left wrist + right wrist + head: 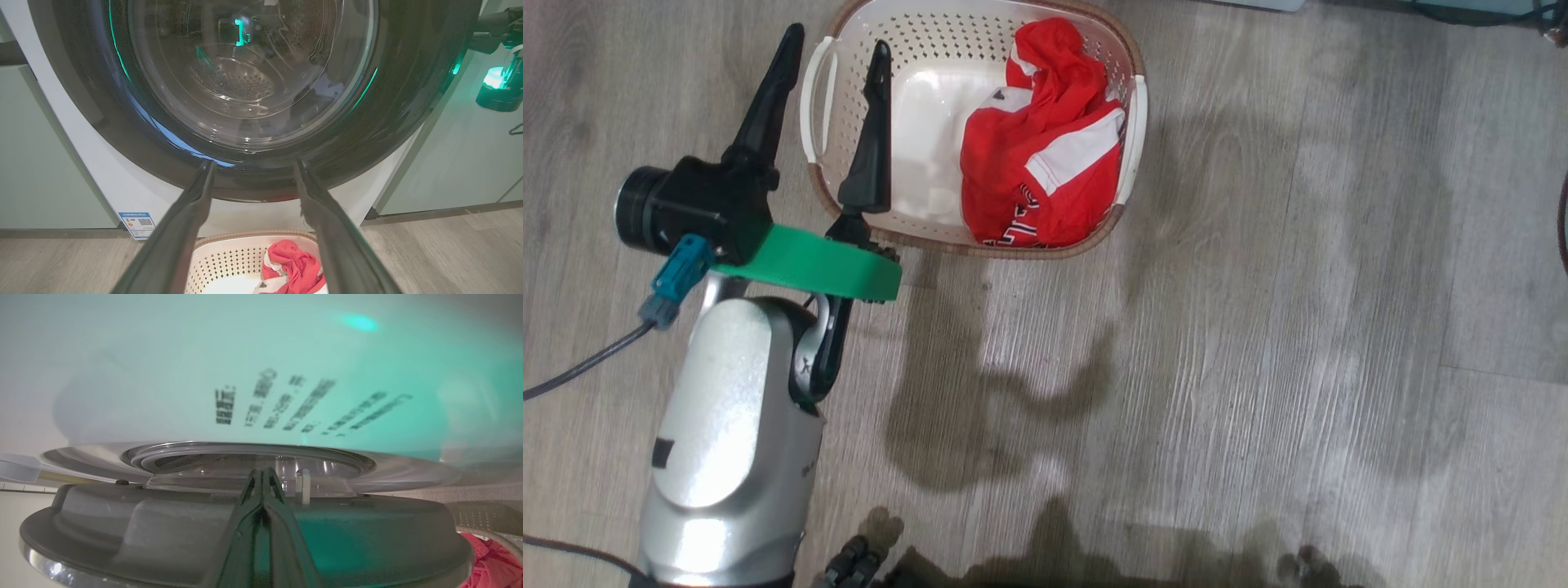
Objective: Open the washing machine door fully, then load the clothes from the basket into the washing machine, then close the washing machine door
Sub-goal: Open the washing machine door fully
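Observation:
The washing machine door [253,81], a black ring around clear glass, fills the left wrist view above the white washing machine [106,183]. My left gripper [254,163] points at its lower rim, open and holding nothing. In the head view the left gripper [837,45] hovers over the left end of the basket [947,41], with the red clothes [1045,147] piled at its right end. My right gripper [263,473] is shut, fingers lying on the door's grey inner side [163,531] beside a white latch piece [302,486]. The door looks slightly ajar. The basket [229,261] and clothes [296,263] sit below the door.
Pale green cabinets [41,163] flank the washer on both sides [449,163]. A blue-and-white sticker [138,223] sits low on the washer front. Grey wood floor [1258,327] spreads right of the basket. A dark cable [580,367] trails from my left wrist.

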Controlling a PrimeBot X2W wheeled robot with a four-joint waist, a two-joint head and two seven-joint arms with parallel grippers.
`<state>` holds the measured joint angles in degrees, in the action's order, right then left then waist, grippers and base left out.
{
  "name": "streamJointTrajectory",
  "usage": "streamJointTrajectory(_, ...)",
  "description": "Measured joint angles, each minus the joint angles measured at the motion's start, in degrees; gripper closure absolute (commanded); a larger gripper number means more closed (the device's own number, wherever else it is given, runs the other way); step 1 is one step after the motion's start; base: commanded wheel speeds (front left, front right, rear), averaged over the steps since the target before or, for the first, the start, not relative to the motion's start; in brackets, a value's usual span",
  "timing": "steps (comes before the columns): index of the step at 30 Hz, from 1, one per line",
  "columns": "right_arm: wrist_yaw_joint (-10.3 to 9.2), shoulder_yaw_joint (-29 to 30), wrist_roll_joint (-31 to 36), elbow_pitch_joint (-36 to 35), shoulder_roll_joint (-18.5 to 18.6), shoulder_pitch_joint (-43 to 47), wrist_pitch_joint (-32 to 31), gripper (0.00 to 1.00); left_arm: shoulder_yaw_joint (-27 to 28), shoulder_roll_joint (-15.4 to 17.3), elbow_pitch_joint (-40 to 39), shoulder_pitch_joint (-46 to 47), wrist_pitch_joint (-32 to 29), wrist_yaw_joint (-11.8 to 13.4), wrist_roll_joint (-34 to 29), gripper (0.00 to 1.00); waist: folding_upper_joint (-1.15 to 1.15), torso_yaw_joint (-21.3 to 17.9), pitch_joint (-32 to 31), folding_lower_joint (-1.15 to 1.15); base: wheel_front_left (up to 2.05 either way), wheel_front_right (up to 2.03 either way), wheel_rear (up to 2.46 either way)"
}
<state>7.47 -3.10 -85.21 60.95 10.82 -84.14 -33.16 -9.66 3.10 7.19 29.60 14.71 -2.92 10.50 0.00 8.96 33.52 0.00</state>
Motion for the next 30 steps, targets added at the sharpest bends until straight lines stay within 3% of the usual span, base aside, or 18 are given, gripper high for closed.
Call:
streamJointTrajectory(11,-0.01,-0.4,-1.1,-0.7,0.0,1.4,-7.2,1.0,0.5,-0.4,1.3,0.0,0.0,-0.4,-0.5,0.0,0.0,-0.7,-2.4,0.0,0.0,0.0,0.0)
streamJointTrajectory(30,0.0,-3.7,-1.6,-10.1,-2.8,16.1,-18.4,1.0,1.9,-0.7,3.3,-4.5,0.0,-0.4,-1.4,0.0,0.0,-1.7,-9.3,0.0,0.0,0.0,0.0)
